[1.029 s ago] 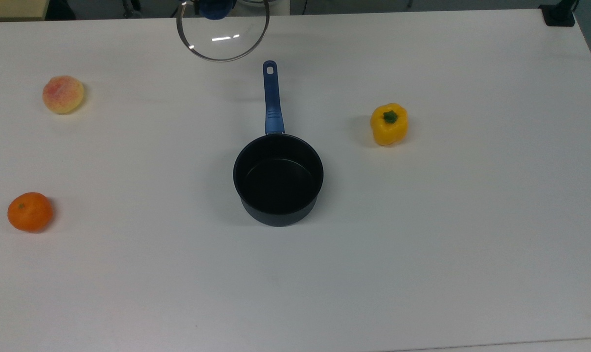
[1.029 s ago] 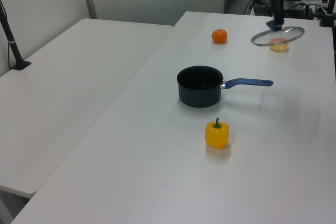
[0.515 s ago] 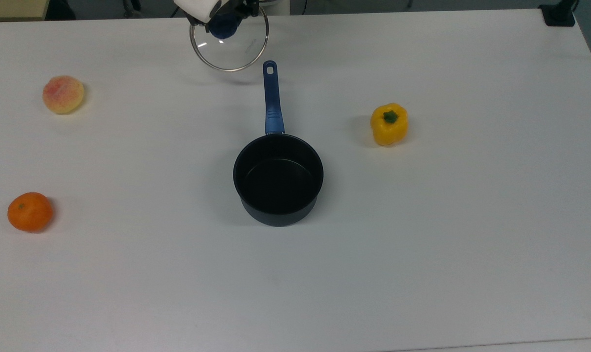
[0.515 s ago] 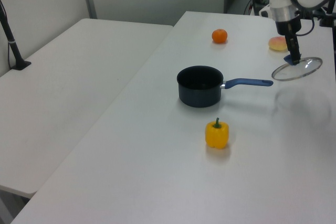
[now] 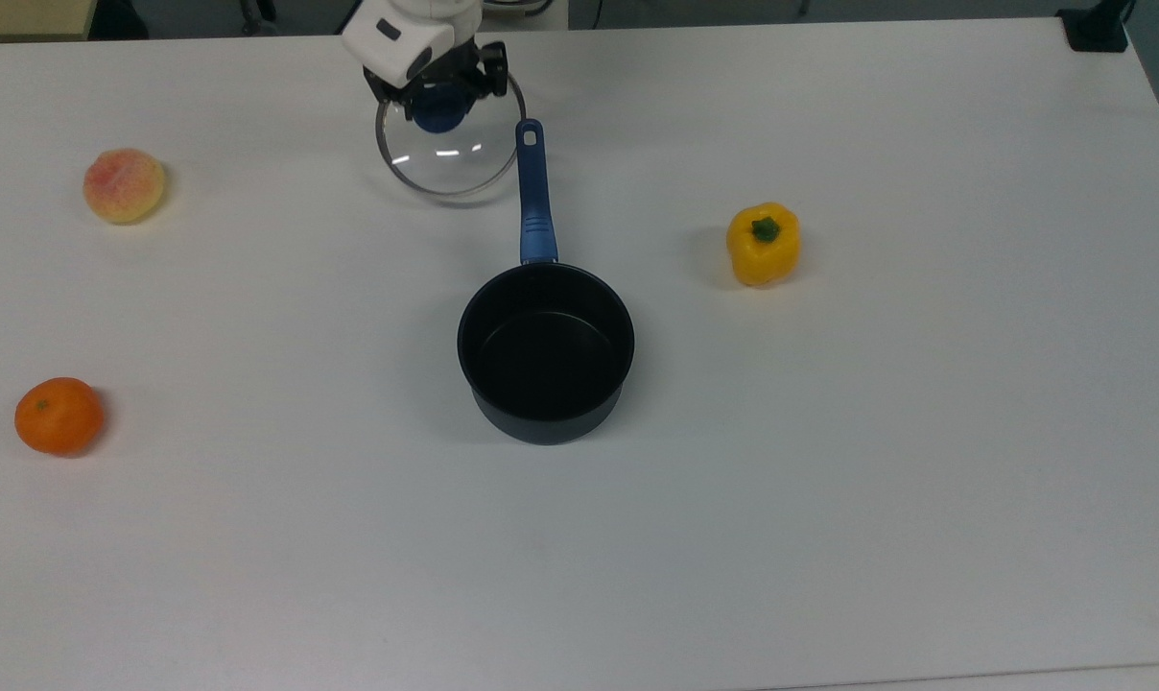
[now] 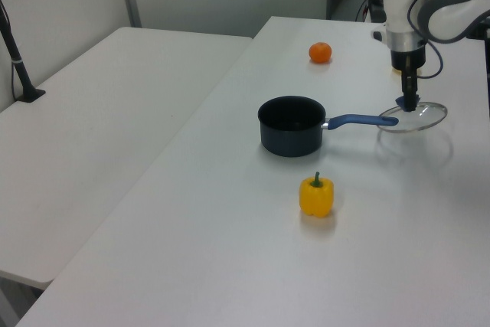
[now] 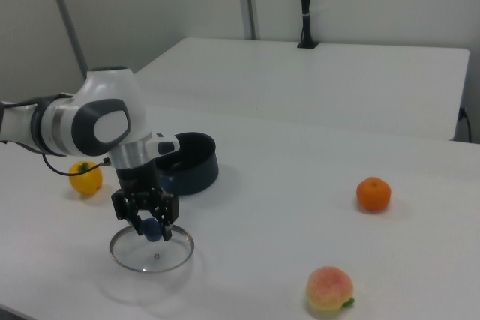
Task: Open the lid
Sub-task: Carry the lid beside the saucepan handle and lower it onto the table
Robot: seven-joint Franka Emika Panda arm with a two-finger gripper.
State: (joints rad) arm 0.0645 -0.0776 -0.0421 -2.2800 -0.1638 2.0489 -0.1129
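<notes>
The hand grips the blue knob of the round clear glass lid, which is being lowered but is still just above the white tabletop at the top view's far side, just left of the black saucepan's blue handle. It does not rest there yet. The saucepan stands open; release remains. A peach, orange and yellow pepper lie well apart.
</notes>
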